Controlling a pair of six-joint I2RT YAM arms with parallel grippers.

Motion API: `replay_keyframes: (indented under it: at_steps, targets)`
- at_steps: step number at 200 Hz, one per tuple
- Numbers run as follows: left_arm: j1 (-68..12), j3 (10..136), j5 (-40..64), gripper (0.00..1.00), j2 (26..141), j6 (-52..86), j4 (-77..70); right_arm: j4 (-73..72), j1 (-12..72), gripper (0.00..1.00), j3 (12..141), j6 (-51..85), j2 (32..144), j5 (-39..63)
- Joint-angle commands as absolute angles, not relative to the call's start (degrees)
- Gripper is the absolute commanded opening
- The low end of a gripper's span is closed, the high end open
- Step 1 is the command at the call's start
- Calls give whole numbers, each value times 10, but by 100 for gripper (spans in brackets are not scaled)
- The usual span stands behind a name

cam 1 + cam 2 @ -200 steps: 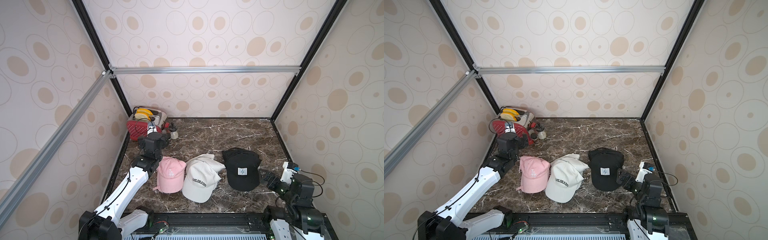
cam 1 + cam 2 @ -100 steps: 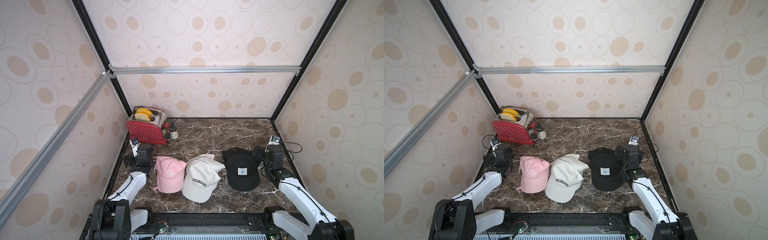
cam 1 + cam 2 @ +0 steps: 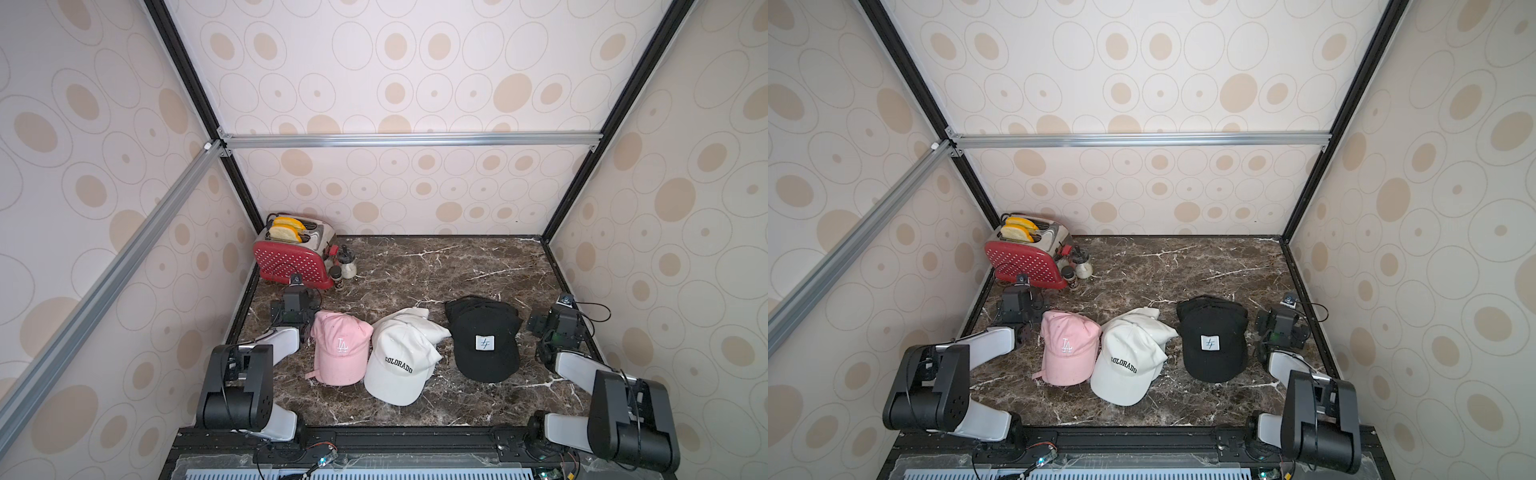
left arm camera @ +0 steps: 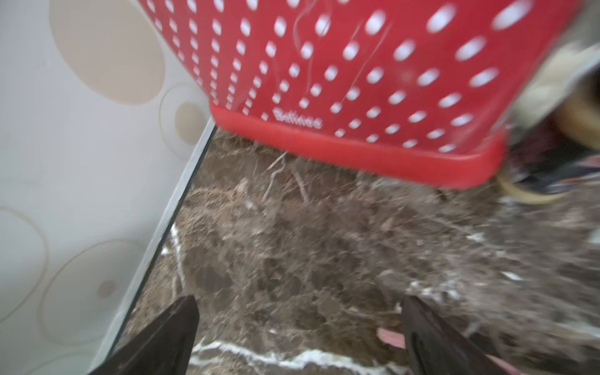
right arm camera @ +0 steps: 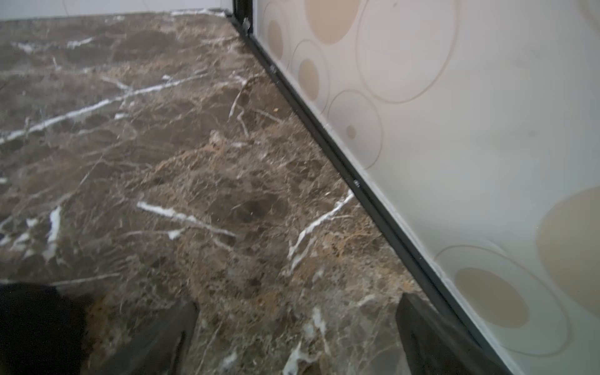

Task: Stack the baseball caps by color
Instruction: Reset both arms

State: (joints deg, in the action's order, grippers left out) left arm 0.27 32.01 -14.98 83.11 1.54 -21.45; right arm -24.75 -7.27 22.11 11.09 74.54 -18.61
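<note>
Three lots of caps lie in a row across the near half of the marble table (image 3: 415,266). There is a pink cap (image 3: 338,349) with an LA logo and, touching it on its right, a white cap (image 3: 399,365) lettered COLORADO with more white fabric under it. A black cap (image 3: 484,340) with a white patch lies slightly apart. The left gripper (image 4: 298,308) sits low just beside the pink cap, between it and the red toaster (image 3: 291,259), its fingers spread wide with nothing between them. The right gripper (image 5: 297,308) sits just beside the black cap, close to the side wall (image 5: 454,130), likewise spread wide and empty.
</note>
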Motion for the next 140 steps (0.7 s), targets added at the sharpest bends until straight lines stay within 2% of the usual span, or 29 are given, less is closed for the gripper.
replay_keyframes:
  at_steps: [1,25,54,92,109,122,140]
  targets:
    - [7,299,-48,99,812,-5,-292,-335,-72,100,209,93,738,-112]
    - [7,288,-10,99,809,-11,-316,-381,-71,100,197,79,746,-34]
    - [7,241,-19,99,853,-9,-460,-448,-53,100,180,43,764,-3]
    - [9,230,-39,99,886,0,-510,-659,-16,100,148,-9,895,26]
    - [9,245,-66,99,888,14,-485,-495,-5,100,201,-19,859,8]
    - [10,247,-83,99,885,18,-473,-492,-3,100,230,-14,891,-13]
    - [10,246,-84,99,885,18,-475,-450,6,100,240,-19,880,-30]
